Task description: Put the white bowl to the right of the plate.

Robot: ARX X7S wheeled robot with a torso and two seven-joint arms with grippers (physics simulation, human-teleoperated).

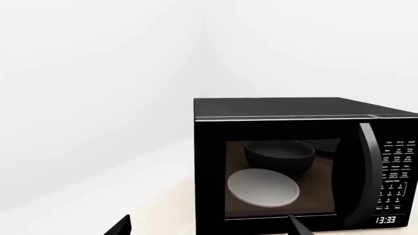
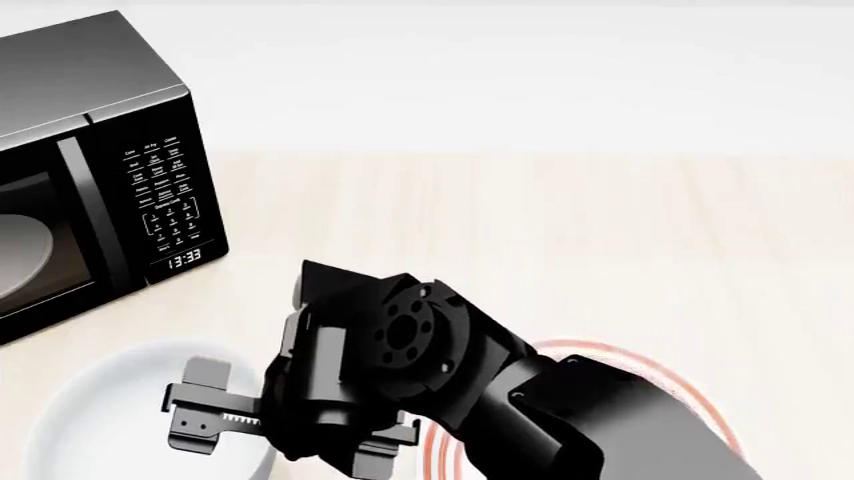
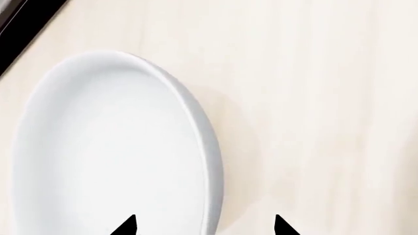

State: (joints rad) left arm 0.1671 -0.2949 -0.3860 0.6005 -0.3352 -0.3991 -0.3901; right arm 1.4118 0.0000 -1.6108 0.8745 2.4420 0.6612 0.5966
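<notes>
On the pale wood tabletop (image 2: 534,220), near its front edge in the head view, the white bowl (image 2: 107,410) sits at lower left, just in front of the black microwave (image 2: 94,150). Right hand (image 2: 274,425) hangs over the bowl's right rim, arm crossing in from lower right. Right wrist view shows what the head view hides: two dark fingertips (image 3: 127,226) spread wide apart, straddling the bowl (image 3: 111,147) rim, one tip over the bowl's inside, the other over bare tabletop (image 3: 326,98) outside; the right hand (image 3: 203,226) is open, nothing gripped, contact with the rim cannot be told. The plate (image 2: 641,365) with red rings lies right of the bowl, mostly covered by the arm, only an arc of rim visible in the head view; it does not appear in either wrist view. Bowl is therefore left of the plate now. Left wrist view faces the microwave (image 1: 294,161) door head-on, clock reads 13:33, glass reflects a bowl and a pale disc. Left hand (image 1: 209,227) shows only two dark fingertips (image 1: 121,226) set far apart at the frame edge, so it is open and holding nothing. Tabletop behind and to the right of the plate is bare wood up to the back wall; microwave blocks the left side.
</notes>
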